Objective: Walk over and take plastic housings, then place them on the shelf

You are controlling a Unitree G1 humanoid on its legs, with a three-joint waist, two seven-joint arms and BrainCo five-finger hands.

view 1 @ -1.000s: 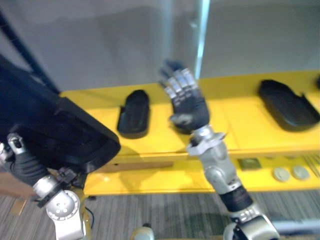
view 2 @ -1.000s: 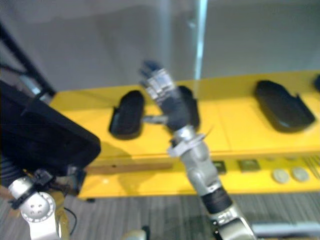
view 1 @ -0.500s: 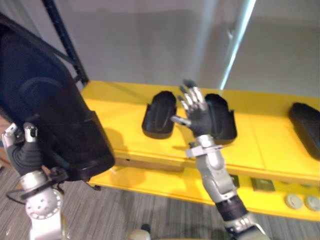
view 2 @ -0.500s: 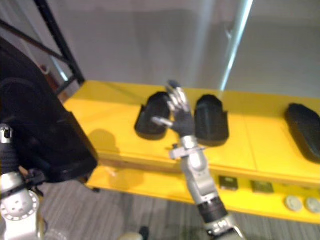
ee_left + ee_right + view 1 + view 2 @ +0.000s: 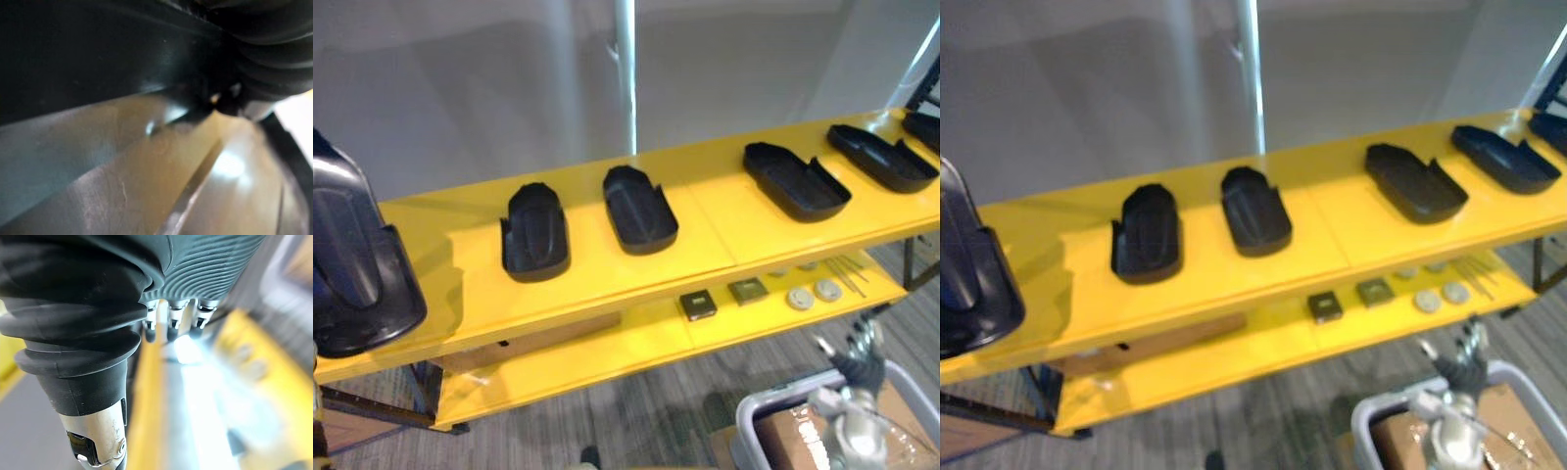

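Left eye view: housings (image 5: pixel 535 233) (black) line shelf (image 5: pixel 734 230).

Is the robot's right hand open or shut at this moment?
Open: the right hand, low above the grey plastic bin, shows straight, spread fingers with nothing between them.

Head stereo pair: mounted high, tilted down, facing the yellow shelf (image 5: pixel 724 245) and the grey wall (image 5: pixel 460 88) behind it, mid range. L and R eye share nearly all of it: shelf, black housings (image 5: pixel 641 208), lower shelf (image 5: pixel 607 352), grey bin (image 5: pixel 1371 411). R eye sits slightly to one side.

R wrist cam: v. close, looks along the right hand (image 5: pixel 210 259) past its fingers (image 5: pixel 171 325); beyond the fingers, blurred yellow.

L wrist cam: v. close against a dark housing (image 5: pixel 98 54), left hand (image 5: pixel 274 44) cover beside it.
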